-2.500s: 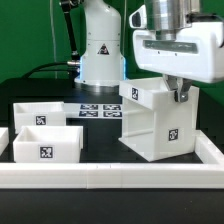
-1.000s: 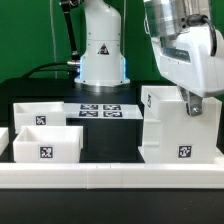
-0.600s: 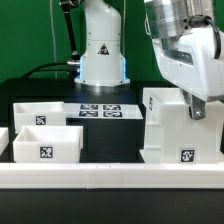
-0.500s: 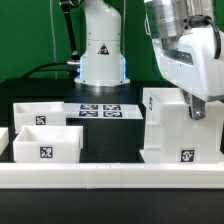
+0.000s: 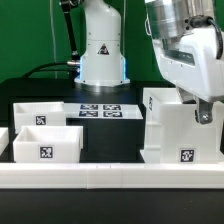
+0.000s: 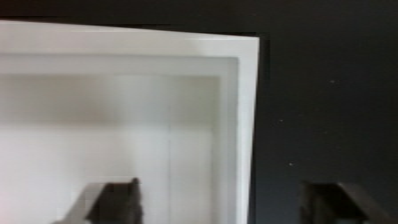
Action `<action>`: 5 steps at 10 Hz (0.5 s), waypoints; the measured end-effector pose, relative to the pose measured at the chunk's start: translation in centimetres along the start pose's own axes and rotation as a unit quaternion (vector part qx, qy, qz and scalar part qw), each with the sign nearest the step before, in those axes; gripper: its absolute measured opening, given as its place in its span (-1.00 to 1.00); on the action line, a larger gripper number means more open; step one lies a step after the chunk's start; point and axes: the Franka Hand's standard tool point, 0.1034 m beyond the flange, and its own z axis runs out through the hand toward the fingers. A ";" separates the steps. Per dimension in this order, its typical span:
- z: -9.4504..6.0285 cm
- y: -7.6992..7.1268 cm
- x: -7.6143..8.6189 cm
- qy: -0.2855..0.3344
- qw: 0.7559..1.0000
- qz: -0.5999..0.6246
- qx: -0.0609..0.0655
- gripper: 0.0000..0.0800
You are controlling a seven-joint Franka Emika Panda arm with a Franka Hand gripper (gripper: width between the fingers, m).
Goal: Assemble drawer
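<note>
Vertically set housing (image 5: 172, 125), long axis upright, opening upward, pincer (image 6: 222, 205) wide astride its wall

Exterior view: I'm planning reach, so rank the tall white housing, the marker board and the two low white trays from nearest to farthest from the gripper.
1. Tall white plastic housing, right, at the gripper.
2. Marker board, centre.
3. Two low white trays, left: front, rear; too close to call.
</note>
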 end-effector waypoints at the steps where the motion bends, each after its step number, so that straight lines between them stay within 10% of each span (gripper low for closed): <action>1: 0.0 0.0 0.0 0.000 1.000 -0.003 0.000 0.43; 5: -2.9 1.9 1.2 -0.013 0.992 -0.127 -0.016 0.62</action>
